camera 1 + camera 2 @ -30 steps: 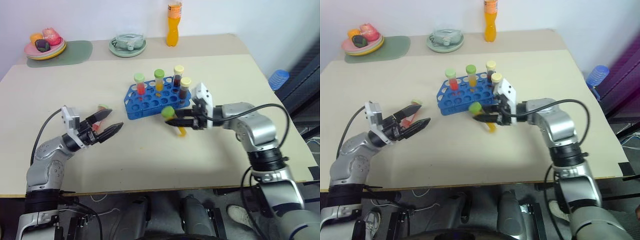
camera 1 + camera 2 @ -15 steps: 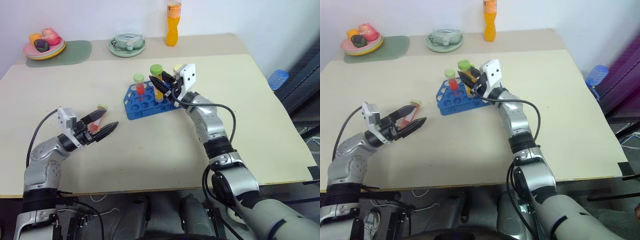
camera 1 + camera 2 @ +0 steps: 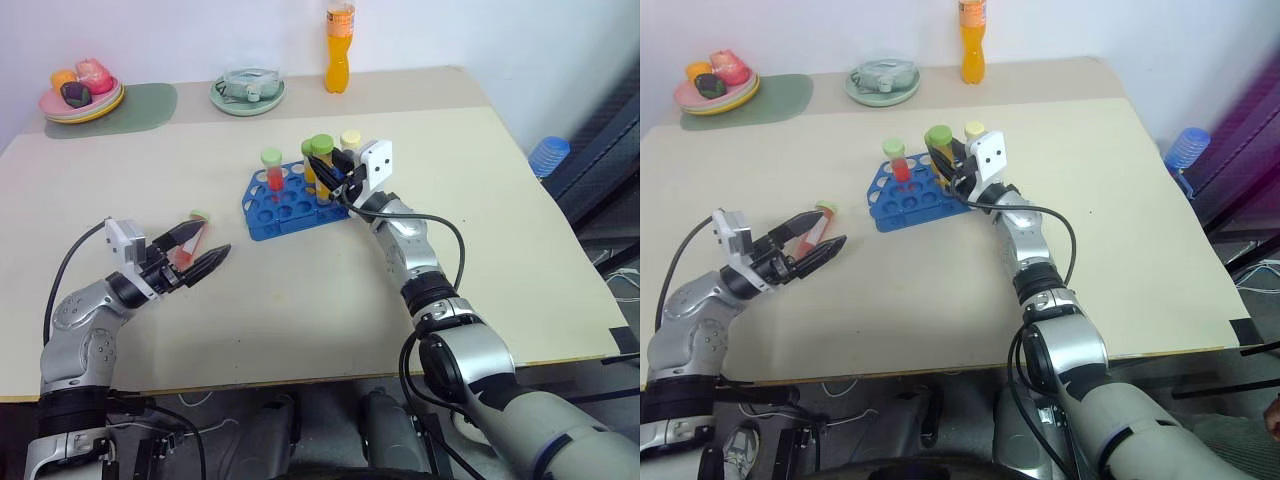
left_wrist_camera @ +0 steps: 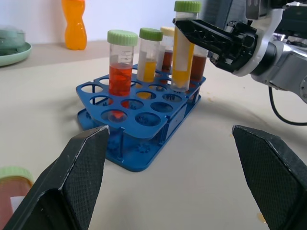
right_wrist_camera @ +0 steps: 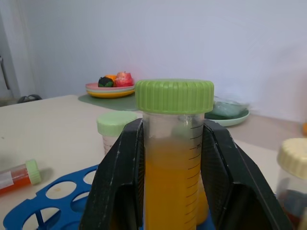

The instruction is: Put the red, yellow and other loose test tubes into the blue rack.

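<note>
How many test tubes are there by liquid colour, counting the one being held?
Red: 2, racked red tube, loose red tube
Yellow: 2, racked yellow tube, held yellow tube
Dark brown: 2, cream-capped brown tube, second brown tube
Total: 6

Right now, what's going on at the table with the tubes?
The right end effector is shut on a yellow tube with a green cap, holding it upright over the blue rack, its lower end at one of the front holes. Several tubes already stand in the rack. The left end effector is open, with a red tube lying on the table by it.
</note>
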Robot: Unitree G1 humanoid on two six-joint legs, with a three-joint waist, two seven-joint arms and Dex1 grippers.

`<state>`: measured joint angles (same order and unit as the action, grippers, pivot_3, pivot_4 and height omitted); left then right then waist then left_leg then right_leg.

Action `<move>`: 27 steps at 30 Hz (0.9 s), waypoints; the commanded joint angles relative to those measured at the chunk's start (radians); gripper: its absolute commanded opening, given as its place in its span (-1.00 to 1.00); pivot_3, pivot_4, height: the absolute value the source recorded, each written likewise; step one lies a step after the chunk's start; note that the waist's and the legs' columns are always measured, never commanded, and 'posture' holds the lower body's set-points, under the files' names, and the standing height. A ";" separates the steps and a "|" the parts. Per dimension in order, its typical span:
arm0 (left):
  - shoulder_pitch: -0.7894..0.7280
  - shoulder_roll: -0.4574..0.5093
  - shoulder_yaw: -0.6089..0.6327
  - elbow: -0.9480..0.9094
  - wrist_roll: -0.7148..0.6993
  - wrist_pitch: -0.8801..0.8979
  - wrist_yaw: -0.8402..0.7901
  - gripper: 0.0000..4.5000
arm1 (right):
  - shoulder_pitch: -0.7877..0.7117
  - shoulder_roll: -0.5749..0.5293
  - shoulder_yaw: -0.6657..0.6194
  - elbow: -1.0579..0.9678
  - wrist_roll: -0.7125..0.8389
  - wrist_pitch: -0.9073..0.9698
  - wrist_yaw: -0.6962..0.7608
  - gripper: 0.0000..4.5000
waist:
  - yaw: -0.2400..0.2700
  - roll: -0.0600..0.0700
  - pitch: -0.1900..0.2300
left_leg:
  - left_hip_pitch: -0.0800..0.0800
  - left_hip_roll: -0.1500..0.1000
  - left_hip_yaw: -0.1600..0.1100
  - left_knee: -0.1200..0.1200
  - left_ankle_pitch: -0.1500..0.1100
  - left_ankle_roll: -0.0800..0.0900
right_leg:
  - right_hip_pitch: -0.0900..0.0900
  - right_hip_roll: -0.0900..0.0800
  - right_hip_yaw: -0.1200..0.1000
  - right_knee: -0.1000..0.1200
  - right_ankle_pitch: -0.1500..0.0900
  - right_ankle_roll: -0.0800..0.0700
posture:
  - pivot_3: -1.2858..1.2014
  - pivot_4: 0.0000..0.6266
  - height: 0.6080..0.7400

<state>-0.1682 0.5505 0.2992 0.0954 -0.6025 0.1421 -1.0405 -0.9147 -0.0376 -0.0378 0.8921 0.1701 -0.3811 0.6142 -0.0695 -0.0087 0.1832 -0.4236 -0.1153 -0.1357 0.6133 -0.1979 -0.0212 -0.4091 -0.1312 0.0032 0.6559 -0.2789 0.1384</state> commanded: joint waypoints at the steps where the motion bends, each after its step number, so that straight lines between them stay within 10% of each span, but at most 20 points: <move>1: 0.000 0.008 0.026 -0.039 -0.019 -0.007 0.002 0.87 | 0.015 0.000 0.004 0.010 -0.012 -0.015 0.007 -0.43 | 0.000 0.000 0.000 | 0.000 0.000 0.000 0.000 0.000 0.000 | 0.000 0.000 0.000 0.000 0.000 0.000 | 0.03 -0.52 1.00; 27: 0.017 0.010 0.028 -0.082 -0.035 0.014 0.030 0.87 | 0.005 0.014 0.019 0.123 -0.056 -0.058 -0.018 -0.43 | 0.000 0.000 0.000 | 0.009 0.002 0.002 -0.002 -0.001 0.000 | 0.004 0.003 0.004 0.000 0.000 0.000 | 0.03 -0.52 1.00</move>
<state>-0.1558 0.5507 0.2998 0.0526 -0.6209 0.1542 -1.0177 -0.9199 -0.0180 -0.0174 0.9605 0.1324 -0.4585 0.6058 -0.0695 -0.0087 0.1828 -0.4143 -0.1132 -0.1337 0.6112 -0.1998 -0.0196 -0.4053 -0.1286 0.0074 0.6562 -0.2790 0.1382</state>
